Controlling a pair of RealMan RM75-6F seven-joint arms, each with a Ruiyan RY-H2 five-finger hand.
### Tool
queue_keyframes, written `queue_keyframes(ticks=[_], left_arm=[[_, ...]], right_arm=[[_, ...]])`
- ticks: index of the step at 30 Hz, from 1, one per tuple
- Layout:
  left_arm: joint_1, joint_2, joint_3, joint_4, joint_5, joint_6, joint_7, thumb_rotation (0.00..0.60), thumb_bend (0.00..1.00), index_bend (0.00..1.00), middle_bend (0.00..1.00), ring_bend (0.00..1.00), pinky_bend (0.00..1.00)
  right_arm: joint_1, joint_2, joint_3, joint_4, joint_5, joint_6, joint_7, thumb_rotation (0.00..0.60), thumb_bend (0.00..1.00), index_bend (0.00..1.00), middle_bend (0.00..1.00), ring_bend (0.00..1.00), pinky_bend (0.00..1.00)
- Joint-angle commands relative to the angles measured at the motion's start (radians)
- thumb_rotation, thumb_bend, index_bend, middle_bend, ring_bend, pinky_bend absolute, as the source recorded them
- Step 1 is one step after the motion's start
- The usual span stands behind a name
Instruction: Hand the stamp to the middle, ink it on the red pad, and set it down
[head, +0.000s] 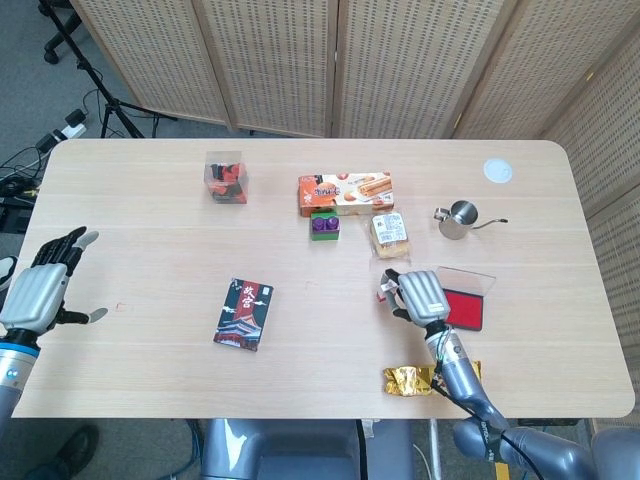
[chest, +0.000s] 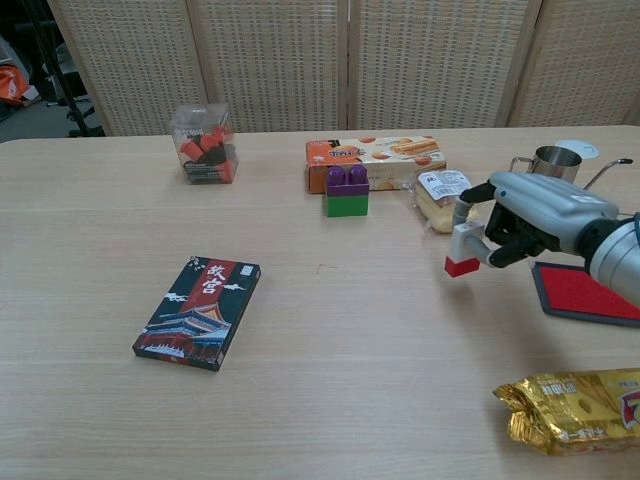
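My right hand grips a small stamp with a white body and a red base, holding it just above the table right of centre. The red ink pad in its black tray lies directly to the right of that hand, with its clear lid behind it. My left hand hovers at the table's left edge with its fingers spread and nothing in them; the chest view does not show it.
A dark card box lies left of centre. At the back stand a clear box of red pieces, an orange biscuit box, a purple-and-green block, a wrapped cake and a steel pitcher. A gold snack bag lies at the front right.
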Motion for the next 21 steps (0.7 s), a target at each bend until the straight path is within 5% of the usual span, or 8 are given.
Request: queue_keyframes(ticks=[1,12,21], left_arm=[[0.0,0.001,-0.001,0.001,-0.002,-0.001,-0.002,0.6,0.01,0.0,0.0,0.0,0.0],[-0.002,-0.002,0.0,0.001,-0.006,-0.003,0.006,0.6,0.01,0.0,0.0,0.0,0.0],[-0.003,-0.001,0.002,0.0,-0.005,-0.007,0.006,0.6,0.01,0.0,0.0,0.0,0.0]], right_arm=[[0.007,-0.021,-0.005,0.035,0.003,-0.009,0.01,0.6,0.57,0.61,0.98,1.0,1.0],[0.007,-0.039,-0.013,0.095,0.003,-0.021,0.051,0.6,0.56,0.6,0.98,1.0,1.0],[0.004,-0.043,-0.027,0.107,-0.011,-0.023,0.071,0.6,0.47,0.55,0.98,1.0,1.0]])
